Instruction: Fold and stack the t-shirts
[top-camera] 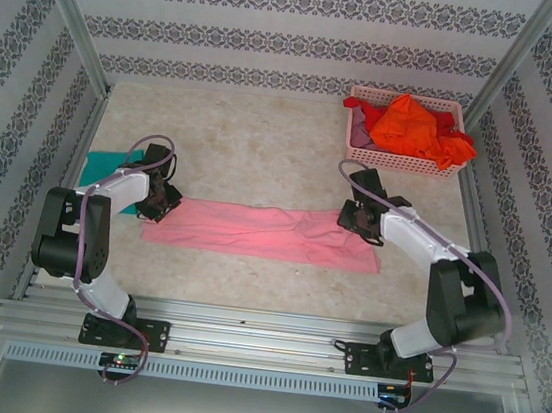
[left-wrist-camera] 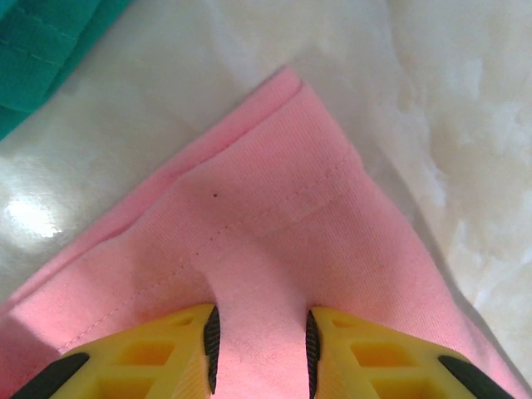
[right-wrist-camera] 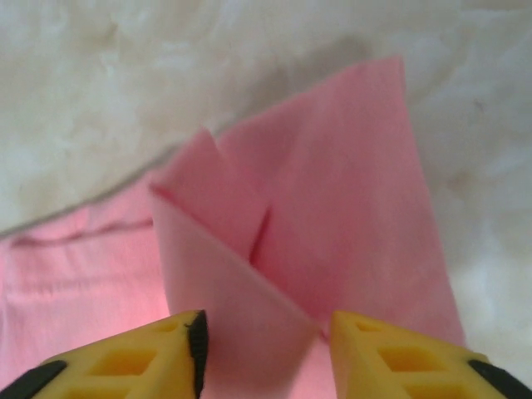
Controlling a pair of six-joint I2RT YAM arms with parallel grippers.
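Note:
The light pink t-shirt (top-camera: 263, 233) lies as a long flat band across the middle of the table. My left gripper (top-camera: 161, 200) is at its left end, low on the table. In the left wrist view that gripper (left-wrist-camera: 259, 349) is part open over a hemmed corner of the pink t-shirt (left-wrist-camera: 274, 224), and the cloth puckers between the pads. My right gripper (top-camera: 353, 219) is at the shirt's right end. In the right wrist view it (right-wrist-camera: 266, 349) is closing on a raised fold of the pink t-shirt (right-wrist-camera: 332, 216). A teal t-shirt (top-camera: 110, 166) lies folded just left of the left gripper.
A pink lattice basket (top-camera: 402, 163) stands at the back right with orange and red t-shirts (top-camera: 412, 123) heaped in it and mauve cloth (top-camera: 360, 134) at its left side. The teal t-shirt's edge (left-wrist-camera: 41, 50) is close to the pink corner. Metal frame posts line both sides.

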